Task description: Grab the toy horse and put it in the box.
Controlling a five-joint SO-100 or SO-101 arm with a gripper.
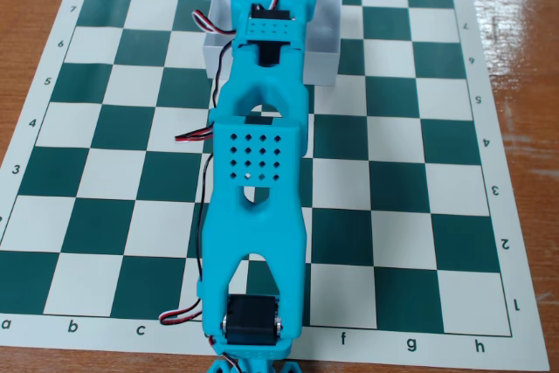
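The toy horse cannot be made out anywhere in the fixed view; no bare square of the board carries it, and the arm covers the middle of the scene. The box (325, 34) sits at the far end of the chessboard (410, 172), a white low-walled tray lying across the light and green squares near the far edge. Its right-hand wall and right near corner show plainly, and a strip of its left wall shows on the other side of the arm; the middle of the box is hidden.

The turquoise arm (255, 189) runs from its base at the near edge straight up the centre of the board to the box, and it is this that stands in the way of seeing into the box. Its far end lies over the box's middle. The gripper itself is hidden beneath the wrist housing, so how far its claw is spread, and whether it has hold of anything, cannot be told.

Red, white and black wires (194, 134) loop out on the arm's left side. Brown wooden table (520, 50) surrounds the board.
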